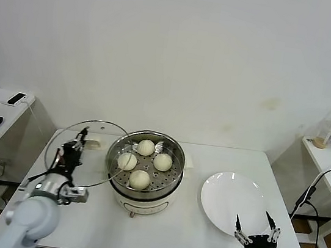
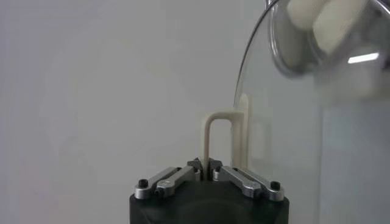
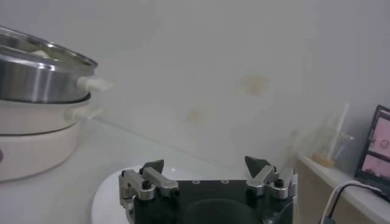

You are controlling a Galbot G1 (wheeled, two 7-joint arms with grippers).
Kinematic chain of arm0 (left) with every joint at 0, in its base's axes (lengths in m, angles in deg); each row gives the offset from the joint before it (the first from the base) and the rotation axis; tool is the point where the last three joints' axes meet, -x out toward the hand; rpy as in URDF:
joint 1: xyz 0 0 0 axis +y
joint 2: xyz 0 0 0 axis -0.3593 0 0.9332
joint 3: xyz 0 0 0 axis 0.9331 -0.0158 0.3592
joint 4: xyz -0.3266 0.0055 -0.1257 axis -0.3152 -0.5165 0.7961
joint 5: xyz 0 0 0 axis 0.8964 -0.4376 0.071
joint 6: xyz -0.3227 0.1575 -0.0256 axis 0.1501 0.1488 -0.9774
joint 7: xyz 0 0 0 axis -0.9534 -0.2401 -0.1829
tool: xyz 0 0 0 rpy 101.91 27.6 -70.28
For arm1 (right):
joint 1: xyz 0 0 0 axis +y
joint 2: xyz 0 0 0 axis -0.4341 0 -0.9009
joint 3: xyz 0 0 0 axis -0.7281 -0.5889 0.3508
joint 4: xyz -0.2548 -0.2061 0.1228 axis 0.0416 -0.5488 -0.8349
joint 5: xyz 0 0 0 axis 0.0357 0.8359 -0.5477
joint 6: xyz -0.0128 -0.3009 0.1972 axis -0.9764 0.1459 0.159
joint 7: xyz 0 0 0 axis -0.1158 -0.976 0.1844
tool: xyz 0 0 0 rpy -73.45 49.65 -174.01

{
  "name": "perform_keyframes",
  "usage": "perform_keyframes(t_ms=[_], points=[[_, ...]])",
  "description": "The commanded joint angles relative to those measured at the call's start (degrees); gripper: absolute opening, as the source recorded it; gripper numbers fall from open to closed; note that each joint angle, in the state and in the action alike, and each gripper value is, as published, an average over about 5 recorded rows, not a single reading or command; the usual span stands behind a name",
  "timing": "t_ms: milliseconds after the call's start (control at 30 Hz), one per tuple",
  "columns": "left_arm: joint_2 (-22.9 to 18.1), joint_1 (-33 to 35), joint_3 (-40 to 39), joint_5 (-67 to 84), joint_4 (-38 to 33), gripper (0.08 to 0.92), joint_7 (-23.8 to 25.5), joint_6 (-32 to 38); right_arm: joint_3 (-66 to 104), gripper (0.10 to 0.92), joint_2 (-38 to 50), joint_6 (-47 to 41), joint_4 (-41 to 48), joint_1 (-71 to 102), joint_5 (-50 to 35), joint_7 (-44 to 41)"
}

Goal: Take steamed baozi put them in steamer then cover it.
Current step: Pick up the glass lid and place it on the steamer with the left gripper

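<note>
Four steamed baozi [image 1: 143, 163] sit on the tray inside the steamer [image 1: 144, 170] at the tabletop [image 1: 187, 232] centre. Our left gripper [image 1: 74, 148] pinches the handle of the cover [image 1: 81, 152], tilted just left of the pot, likely ready for closing. Our right gripper [image 1: 257, 228] hangs spread near the white plate [image 1: 231, 202].

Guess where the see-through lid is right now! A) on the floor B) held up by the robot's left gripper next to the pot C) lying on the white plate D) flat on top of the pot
B: the left gripper is pinching the cover by its handle, holding it lifted beside the steamer, whose top is open with four baozi showing.
</note>
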Motion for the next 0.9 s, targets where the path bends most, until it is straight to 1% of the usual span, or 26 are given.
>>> perform_keyframes(t_ms=[33, 267, 367, 567, 700, 900], points=[[-6.75, -13.80, -13.20, -7.27, 5.12, 0.138, 5.04, -3.78, -0.92, 0.823, -0.47, 0.04, 1.67, -0.66, 2.11, -0.11], [-12.51, -16.99, -15.63, -12.10, 7.63, 0.138, 7.30, -4.65, -1.41, 0.823, -0.54, 0.20, 2.79, -1.28, 2.53, -0.18], [-15.10, -17.23, -16.42, -14.49, 8.23, 0.138, 8.01, -4.78, -1.64, 0.823, -0.48, 0.16, 2.97, -1.48, 2.59, -0.20], [-18.81, -16.46, -17.75, -17.61, 8.91, 0.138, 9.12, -5.43, -2.30, 0.823, -0.48, 0.06, 3.34, -1.83, 2.97, -0.26], [-20.34, -16.25, -18.01, -18.66, 9.76, 0.138, 9.57, -5.69, -2.50, 0.823, -0.50, 0.02, 3.49, -1.88, 3.22, -0.30], [-21.09, -15.04, -18.13, -19.62, 10.07, 0.138, 9.96, -5.52, -2.85, 0.823, -0.55, -0.26, 3.48, -1.92, 3.39, -0.38]])
